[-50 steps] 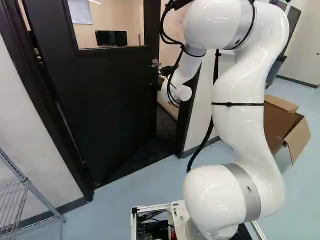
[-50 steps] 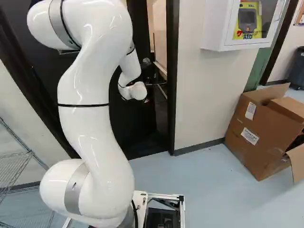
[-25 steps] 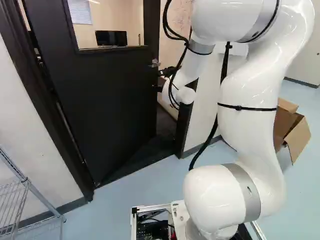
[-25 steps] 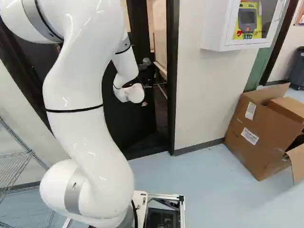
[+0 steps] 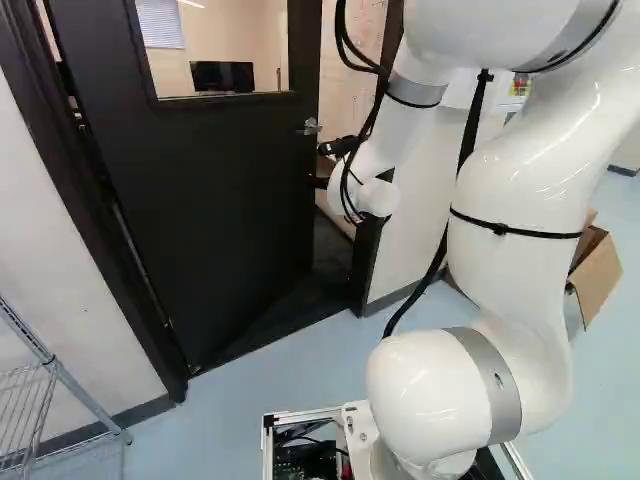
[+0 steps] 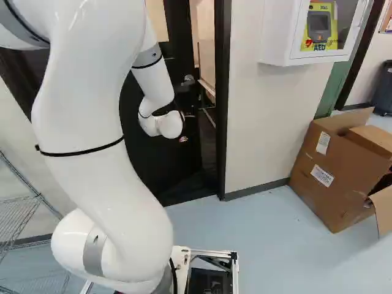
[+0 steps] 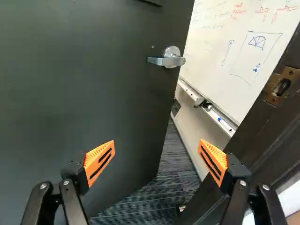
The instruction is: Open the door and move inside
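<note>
Clock hours taken from the middle of each base view; door (image 5: pixel 210 200) ajar at 10 o'clock in the left base view, a gap between its free edge and the dark door frame (image 5: pixel 366 255); lever handle (image 7: pixel 164 61) on the door near that free edge, toward 12 o'clock in the same view.

White arm (image 5: pixel 520 215) rises from its base joint, upper links at 1 to 2 o'clock, far end reaching to the door's free edge; gripper (image 5: pixel 319 166) near 12 o'clock, just below the handle.

Wrist view: gripper (image 7: pixel 157 160) spread wide, gripping nothing; one orange pad (image 7: pixel 99 162) before the door's face, the other before the frame, the opening between them; contact with the door is hard to judge from here, perhaps a light touch at most; handle ahead of the fingers, clear of both.

Past the gap: whiteboard (image 7: pixel 229 51) with red and blue marks, dark carpet (image 7: pixel 164 190); metal strike plate (image 7: pixel 281 86) on the frame.

Surroundings: wire shelf (image 5: pixel 30 395) at 8 o'clock, left base view; open cardboard box (image 6: pixel 334 174) at 3 to 4, white wall cabinet (image 6: pixel 282 37) at 1 to 2, right base view.
</note>
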Robot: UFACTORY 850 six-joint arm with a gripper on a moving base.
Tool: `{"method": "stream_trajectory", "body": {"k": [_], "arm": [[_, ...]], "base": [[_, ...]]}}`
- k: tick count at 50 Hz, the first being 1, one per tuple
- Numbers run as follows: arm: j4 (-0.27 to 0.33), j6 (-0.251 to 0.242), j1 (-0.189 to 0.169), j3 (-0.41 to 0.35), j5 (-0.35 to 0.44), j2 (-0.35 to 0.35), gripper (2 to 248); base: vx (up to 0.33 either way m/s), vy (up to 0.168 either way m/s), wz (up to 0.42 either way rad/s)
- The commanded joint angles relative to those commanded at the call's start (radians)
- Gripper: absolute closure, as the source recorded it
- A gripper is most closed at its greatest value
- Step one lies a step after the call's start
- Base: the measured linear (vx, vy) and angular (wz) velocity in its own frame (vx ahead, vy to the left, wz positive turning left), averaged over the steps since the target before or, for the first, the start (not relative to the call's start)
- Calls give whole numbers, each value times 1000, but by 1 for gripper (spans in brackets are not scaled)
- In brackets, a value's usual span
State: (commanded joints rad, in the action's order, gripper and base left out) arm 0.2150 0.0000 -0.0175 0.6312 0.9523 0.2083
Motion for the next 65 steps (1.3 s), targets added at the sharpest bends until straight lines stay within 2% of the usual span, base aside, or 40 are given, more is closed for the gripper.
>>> {"method": "stream_trajectory", "body": {"k": [40,65], "arm": [[-110,0,15,-215,0,-199,3],[-150,0,28,-338,0,-325,3]], "base": [[0,0,0],[0,0,0]]}}
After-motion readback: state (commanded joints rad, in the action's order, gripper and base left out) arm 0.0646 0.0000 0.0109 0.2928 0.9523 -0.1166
